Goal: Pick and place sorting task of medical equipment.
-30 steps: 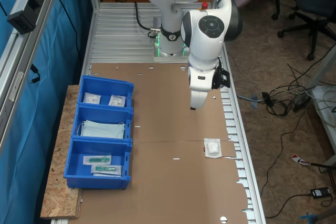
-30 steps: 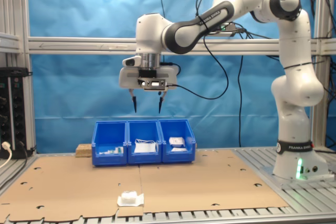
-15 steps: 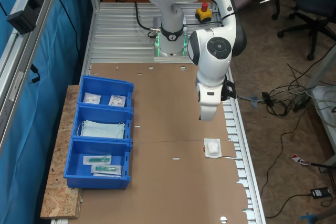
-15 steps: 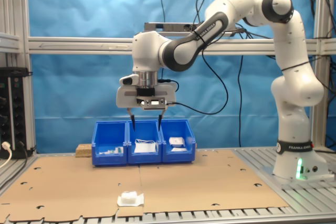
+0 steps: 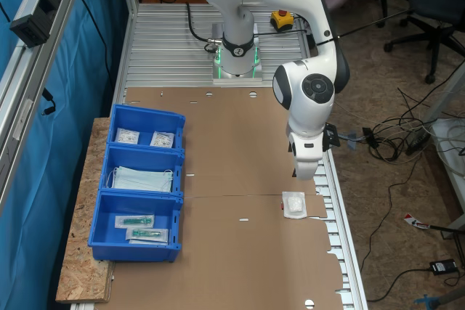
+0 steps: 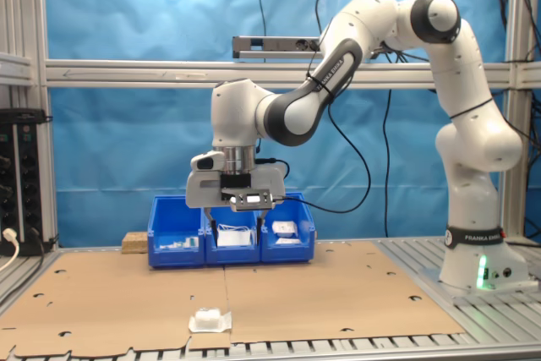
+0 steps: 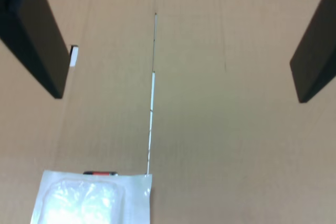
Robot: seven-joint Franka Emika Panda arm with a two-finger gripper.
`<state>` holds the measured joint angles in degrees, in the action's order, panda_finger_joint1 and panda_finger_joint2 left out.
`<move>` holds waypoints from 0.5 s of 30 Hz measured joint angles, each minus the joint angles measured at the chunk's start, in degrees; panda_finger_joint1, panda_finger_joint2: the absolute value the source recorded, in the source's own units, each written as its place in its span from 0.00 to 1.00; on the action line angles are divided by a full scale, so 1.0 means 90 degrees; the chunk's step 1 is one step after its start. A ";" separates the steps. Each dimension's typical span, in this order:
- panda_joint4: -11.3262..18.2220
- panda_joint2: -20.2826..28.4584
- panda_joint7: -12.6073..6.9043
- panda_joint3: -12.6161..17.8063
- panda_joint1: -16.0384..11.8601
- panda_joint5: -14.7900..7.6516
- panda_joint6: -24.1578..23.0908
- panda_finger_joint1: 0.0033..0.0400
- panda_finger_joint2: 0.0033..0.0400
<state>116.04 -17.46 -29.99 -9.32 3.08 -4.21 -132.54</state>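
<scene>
Cardboard-covered table (image 5: 240, 150), fronted by blue curtain in the second exterior view, carrying a white arm (image 6: 406, 40) and three blue bins (image 5: 142, 183) at the first exterior view's left. Claw (image 6: 237, 227) spread wide, empty, hanging over bare cardboard. Square white packet (image 5: 294, 204), low and right of centre in the first exterior view: probably light, soft, crinkly; best pinched across the padded lump.

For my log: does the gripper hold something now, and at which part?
Nothing is held. The gripper is open and empty above the cardboard; the white packet lies untouched.
</scene>
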 joint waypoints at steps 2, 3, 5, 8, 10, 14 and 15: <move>0.0000 -0.0099 0.0000 -0.0024 0.0002 0.0000 -0.0145 1.00 1.00; 0.0000 -0.0099 0.0000 -0.0024 0.0002 0.0000 -0.0145 1.00 1.00; 0.0001 -0.0192 0.0000 -0.0037 0.0003 0.0000 -0.0297 1.00 1.00; 0.0001 -0.0314 0.0000 -0.0042 0.0003 0.0000 -0.0522 1.00 1.00; 0.0001 -0.0387 0.0000 -0.0042 0.0003 0.0000 -0.0665 1.00 1.00; -0.0004 -0.0529 0.0000 -0.0045 0.0003 0.0000 -0.0929 1.00 1.00; -0.0008 -0.0567 0.0000 -0.0046 0.0003 0.0000 -0.0989 1.00 1.00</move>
<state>115.96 -22.57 -29.99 -9.73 3.11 -4.21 -141.44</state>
